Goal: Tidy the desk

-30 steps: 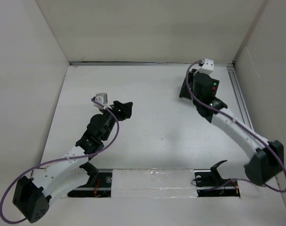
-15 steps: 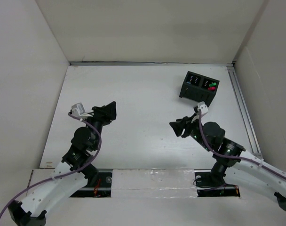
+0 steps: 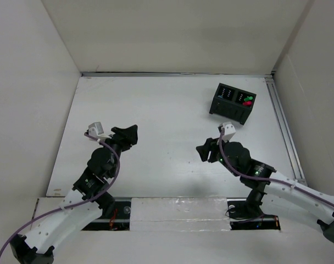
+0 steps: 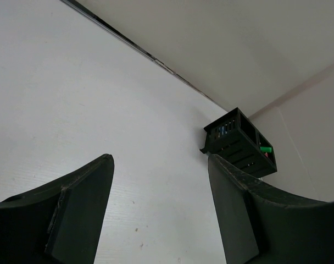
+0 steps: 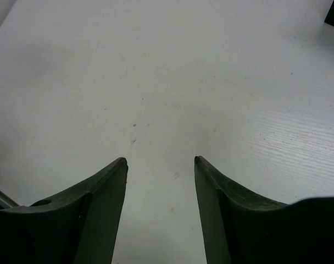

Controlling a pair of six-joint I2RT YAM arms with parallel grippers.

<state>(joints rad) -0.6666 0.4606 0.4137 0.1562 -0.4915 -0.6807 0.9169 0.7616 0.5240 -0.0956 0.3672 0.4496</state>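
Observation:
The desk (image 3: 167, 110) is a flat white tabletop walled by off-white panels. My left gripper (image 3: 131, 132) hovers over its left-centre, open with nothing between its fingers (image 4: 82, 212). My right gripper (image 3: 202, 149) hovers over the right-centre, also open and empty; in the right wrist view its fingers (image 5: 104, 192) frame bare white desk (image 5: 156, 82). A small black two-compartment box (image 3: 233, 102) stands at the far right, with green and red items in its right compartment. It appears past my left gripper (image 4: 159, 159) as the black box (image 4: 241, 144).
Off-white panels close the back and both sides. A metal rail (image 3: 282, 126) runs along the right edge. A taped strip and the arm mounts (image 3: 178, 212) lie along the near edge.
My right arm has pulled back from the black box to the near right-centre and its jaws have opened. My left arm has drawn back toward the near left.

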